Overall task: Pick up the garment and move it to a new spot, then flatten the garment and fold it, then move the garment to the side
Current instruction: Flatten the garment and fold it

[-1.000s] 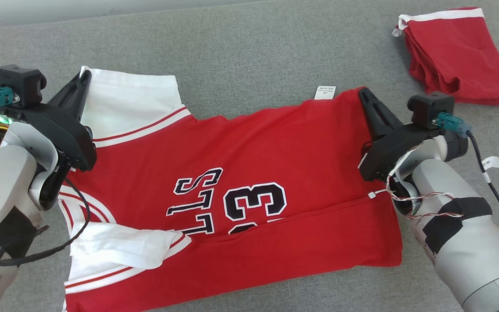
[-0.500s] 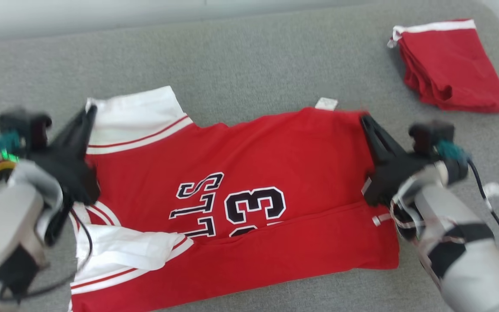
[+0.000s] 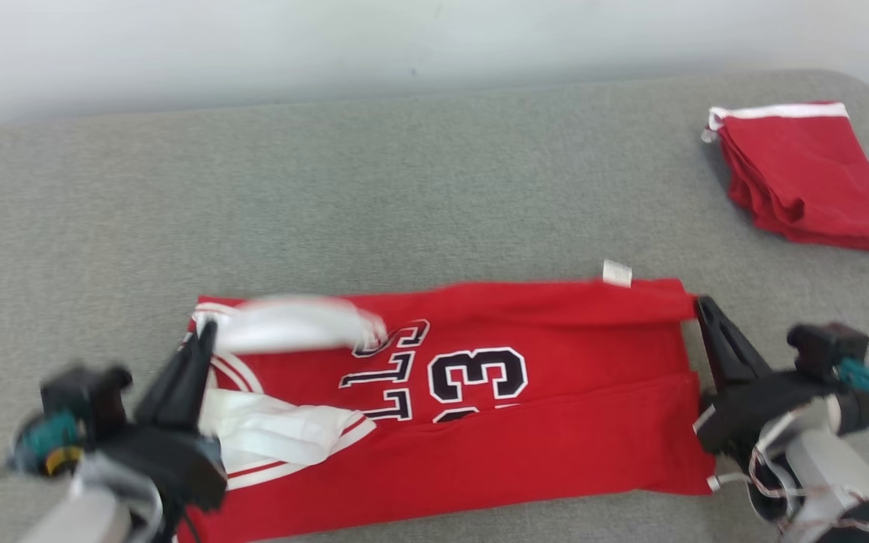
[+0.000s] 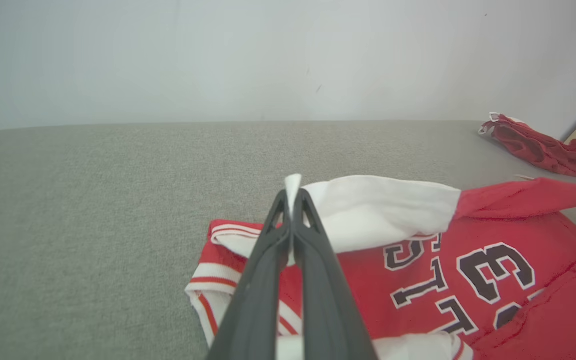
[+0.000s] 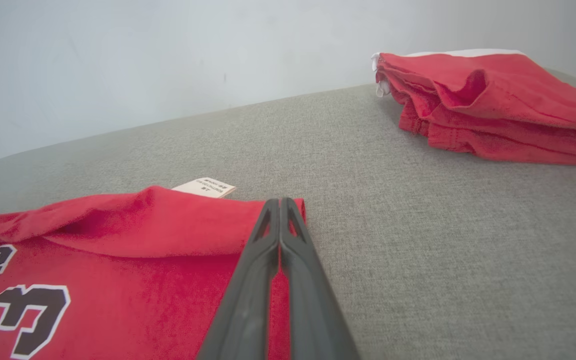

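1. The red jersey (image 3: 480, 407) with the black-and-white "23" lies across the grey padded surface (image 3: 404, 188) at about 6 o'clock in the head view. Its near long edge is already turned up over the lower part of the print. A separate folded red garment (image 3: 804, 181) sits well apart at 2 o'clock.
2. The left gripper (image 4: 293, 192), at 8 o'clock in the head view, has its jaws pinched tight on the edge of the white sleeve (image 4: 378, 210). A sliver of white cloth pokes out between the tips, and the sleeve hangs lifted above the jersey body.
3. The right gripper (image 5: 280, 202), at 4 o'clock, is closed flat on the red hem corner. The care label (image 5: 204, 187) lies just beside it at its 11 o'clock.
4. The step in hand looks like the second lengthwise fold, which brings the far long edge towards 6 o'clock to meet the near flap.
5. To do it well, both grippers should travel at the same pace and height. That keeps the edge between them taut, so it lands straight and parallel to the near fold.
6. The sleeve is loose and likely to bunch, so lay it inside the fold line and lower it onto the cloth before letting go
7. Watch that the right corner does not drag the flap beneath it out of line
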### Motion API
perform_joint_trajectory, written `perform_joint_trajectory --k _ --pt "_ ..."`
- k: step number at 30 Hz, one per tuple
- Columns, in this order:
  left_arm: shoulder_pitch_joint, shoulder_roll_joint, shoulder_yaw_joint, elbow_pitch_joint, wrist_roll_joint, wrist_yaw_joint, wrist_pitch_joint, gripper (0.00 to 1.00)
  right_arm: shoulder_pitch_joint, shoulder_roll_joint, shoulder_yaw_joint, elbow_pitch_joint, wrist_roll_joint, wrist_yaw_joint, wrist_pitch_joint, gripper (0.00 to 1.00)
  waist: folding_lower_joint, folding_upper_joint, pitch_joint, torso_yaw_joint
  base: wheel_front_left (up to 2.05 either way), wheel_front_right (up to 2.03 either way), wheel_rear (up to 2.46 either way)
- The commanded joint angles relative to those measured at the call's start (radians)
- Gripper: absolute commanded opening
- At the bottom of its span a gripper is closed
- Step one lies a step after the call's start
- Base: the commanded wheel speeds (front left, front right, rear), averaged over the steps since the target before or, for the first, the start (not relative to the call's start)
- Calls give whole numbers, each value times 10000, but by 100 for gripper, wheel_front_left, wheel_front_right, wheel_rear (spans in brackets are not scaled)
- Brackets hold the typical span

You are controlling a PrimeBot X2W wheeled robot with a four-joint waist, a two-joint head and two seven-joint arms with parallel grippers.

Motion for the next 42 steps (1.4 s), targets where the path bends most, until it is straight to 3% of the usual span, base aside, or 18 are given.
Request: perform_joint_trajectory --k 1,6,18,19,20,21,22,33,37,42 --pt "684 -82 270 -488 233 235 -43 0 433 -80 -145 -256 12 -28 -26 0 2 1 -226 244 0 0 0" --pt "2135 -328 743 -1561 582 669 -45 0 1427 -191 -842 -1061 42 -28 119 0 2 1 -288 468 0 0 0" --pt "3783 -1306 1521 -1137 1179 563 -40 0 3211 402 -2034 -2091 -594 -29 1151 0 2 1 -561 516 0 0 0" --pt "3828 -1388 1567 -990 1289 591 -41 5 3239 454 -2078 -2145 -711 -29 1175 14 2 1 -583 516 0 0 0" --pt "3828 -1388 1567 -990 1289 591 -41 5 3239 454 -2078 -2145 -711 -29 1175 14 2 1 -583 516 0 0 0" --pt "3870 -1456 1588 -869 1463 594 -41 96 3275 502 -2123 -2196 -822 -29 1191 91 2 1 -601 514 0 0 0" --pt "3864 -1572 1753 -815 1614 610 -41 100 3322 566 -2188 -2181 -880 -29 1260 100 2 1 -630 513 0 0 0" --pt "4553 -2904 4294 -1150 3356 236 -40 100 3417 737 -2842 -2682 -1421 -29 1589 100 2 1 -1032 630 0 0 0" --pt "4882 -3736 5655 -1685 4597 131 -40 100 2937 896 -3128 -2189 -1823 -29 2059 100 2 1 -1151 781 0 0 0" --pt "4875 -4329 6359 -1640 5772 -125 -41 100 2549 1041 -3279 -1282 -2167 -29 2281 100 2 1 -1160 1074 0 0 0"
